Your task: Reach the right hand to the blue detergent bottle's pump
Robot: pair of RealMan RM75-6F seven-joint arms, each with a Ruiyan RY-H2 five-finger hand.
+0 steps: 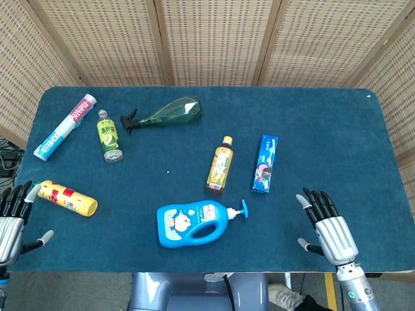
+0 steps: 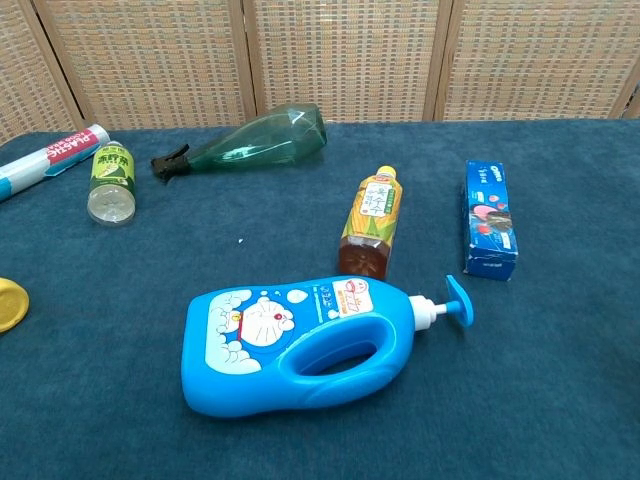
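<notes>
Detergent bottle lies on its side near the table's front edge, looks stiff, smooth and rather heavy, its small pump pointing toward the right hand, which is spread, holds nothing, and is well apart.

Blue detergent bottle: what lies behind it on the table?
Behind the blue detergent bottle lies an amber drink bottle, apart from it, and further back a green spray bottle. Nothing hides them.
</notes>
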